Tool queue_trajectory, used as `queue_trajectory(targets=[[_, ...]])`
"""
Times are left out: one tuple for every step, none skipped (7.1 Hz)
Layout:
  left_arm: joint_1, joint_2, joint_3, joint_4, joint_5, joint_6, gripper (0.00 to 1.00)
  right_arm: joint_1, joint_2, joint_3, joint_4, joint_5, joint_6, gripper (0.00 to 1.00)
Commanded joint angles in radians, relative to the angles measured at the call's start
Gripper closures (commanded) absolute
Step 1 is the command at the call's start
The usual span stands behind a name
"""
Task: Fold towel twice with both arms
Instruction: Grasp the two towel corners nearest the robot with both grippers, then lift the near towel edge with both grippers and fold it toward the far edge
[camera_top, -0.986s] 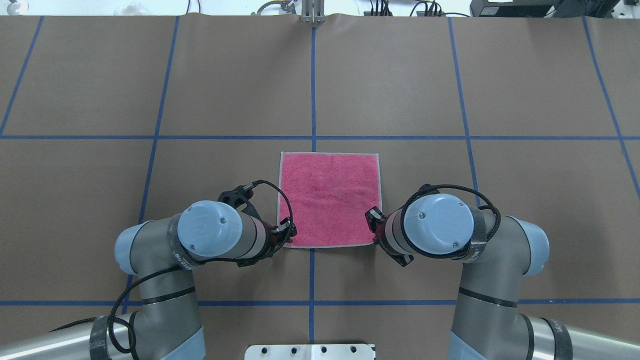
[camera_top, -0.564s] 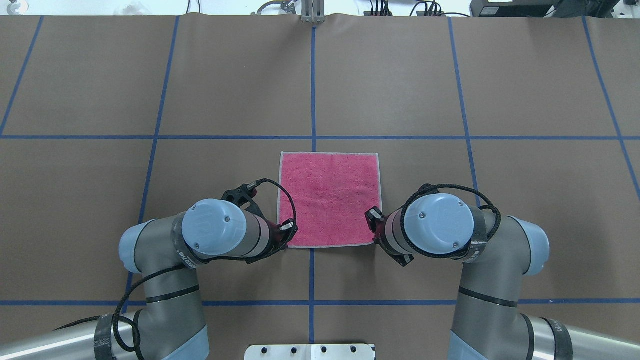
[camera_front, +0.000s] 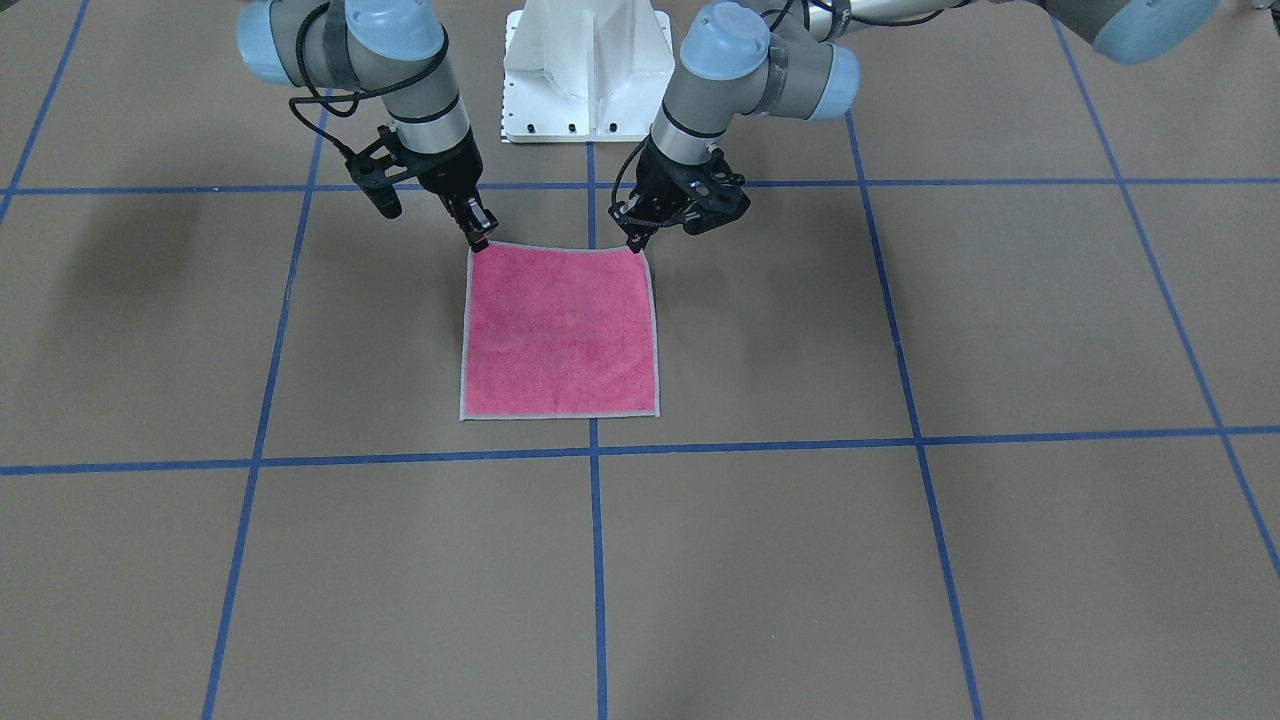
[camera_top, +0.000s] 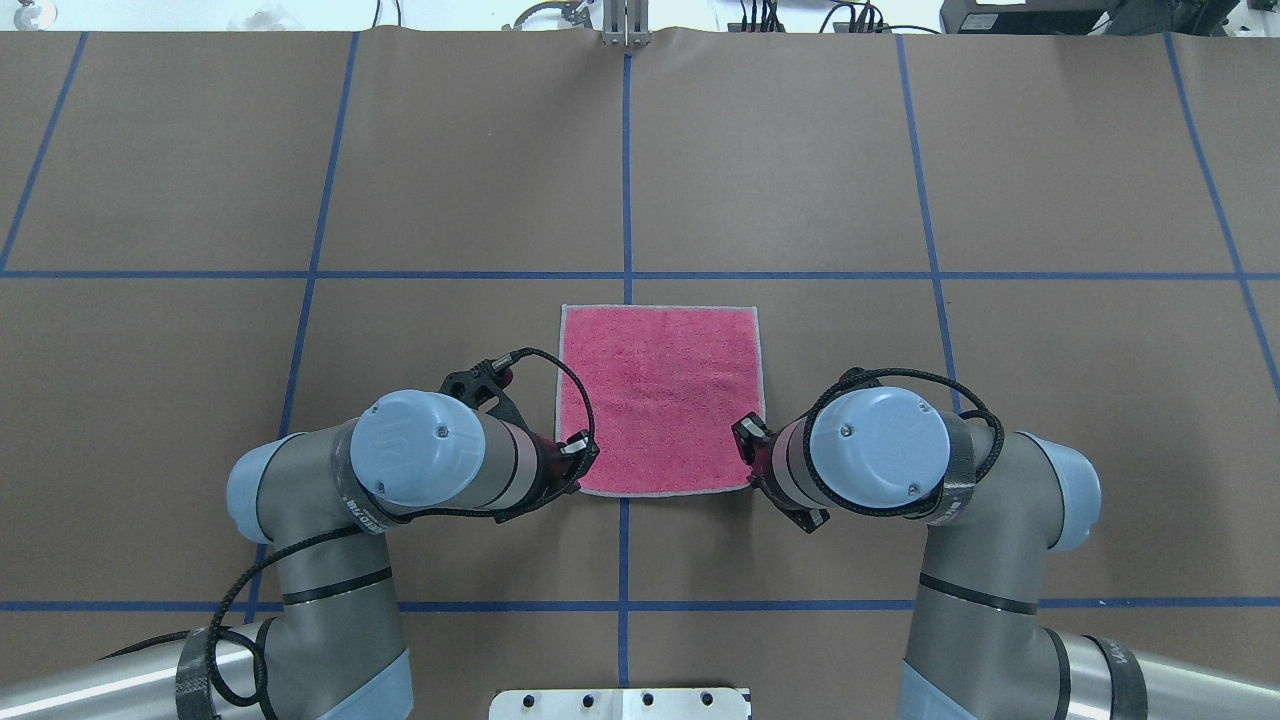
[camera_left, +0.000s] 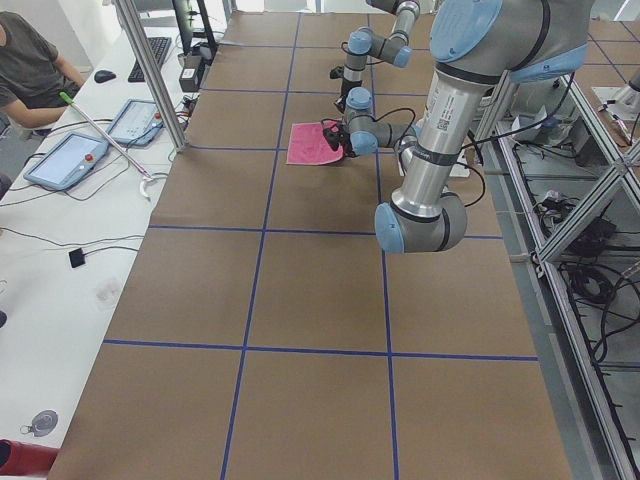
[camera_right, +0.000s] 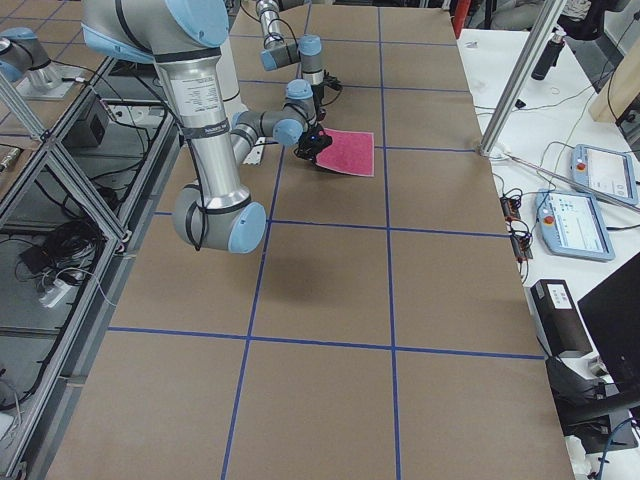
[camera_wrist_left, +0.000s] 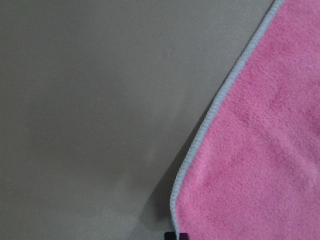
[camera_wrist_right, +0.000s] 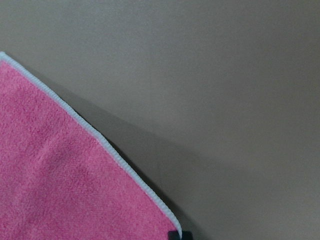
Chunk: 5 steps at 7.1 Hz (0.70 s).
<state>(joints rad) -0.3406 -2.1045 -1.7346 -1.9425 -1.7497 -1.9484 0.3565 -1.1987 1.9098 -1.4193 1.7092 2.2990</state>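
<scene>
Lying flat, pink face up: the towel (camera_top: 660, 400), a small square terry cloth with pale stitched edging; position, mid-bench (camera_top: 900, 180), astride the centre blue tape line (camera_top: 627, 180), edges square to the grid; no fold made yet; underside not in view.

Left gripper (camera_front: 637, 240): at the towel's corner on the robot's left, on the edge nearest the robot's base; jaws pinched together on that corner; the left wrist view shows the edging rising off the bench over a shadow, which fits a hold.

Right gripper (camera_front: 480, 240): at the matching corner on the robot's right; jaws clenched on the corner; the edging likewise stands over a shadow in the right wrist view.

Handling, by judgement: light, limp, no stiffness; it will drape and sag between two held corners; the terry pile should give the jaws good purchase, so little risk of slipping; nothing fragile.

Hold points: the two corners nearest the robot, just inside the edging, as taken now; for the first fold both should travel level and together toward the far edge, or the cloth skews.
</scene>
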Motion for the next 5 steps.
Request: queue_trajectory(targets=[[-0.02, -0.014, 0.001, -0.001, 0.001, 0.0, 1.0, 0.034, 0.01, -0.006, 0.009, 0.021, 0.01, 1.0], [-0.059, -0.044, 0.007, 0.0, 0.001, 0.003, 1.0, 0.057, 0.014, -0.014, 0.011, 0.042, 0.01, 1.0], [-0.089, -0.064, 0.03, 0.0, -0.002, 0.011, 1.0, 0.074, 0.03, -0.031, 0.013, 0.055, 0.01, 1.0], [-0.127, -0.103, 0.067, -0.001, -0.007, 0.012, 1.0, 0.093, 0.053, -0.058, 0.013, 0.058, 0.01, 1.0], [-0.146, -0.117, 0.098, -0.007, -0.007, 0.013, 1.0, 0.11, 0.08, -0.09, 0.014, 0.059, 0.01, 1.0]])
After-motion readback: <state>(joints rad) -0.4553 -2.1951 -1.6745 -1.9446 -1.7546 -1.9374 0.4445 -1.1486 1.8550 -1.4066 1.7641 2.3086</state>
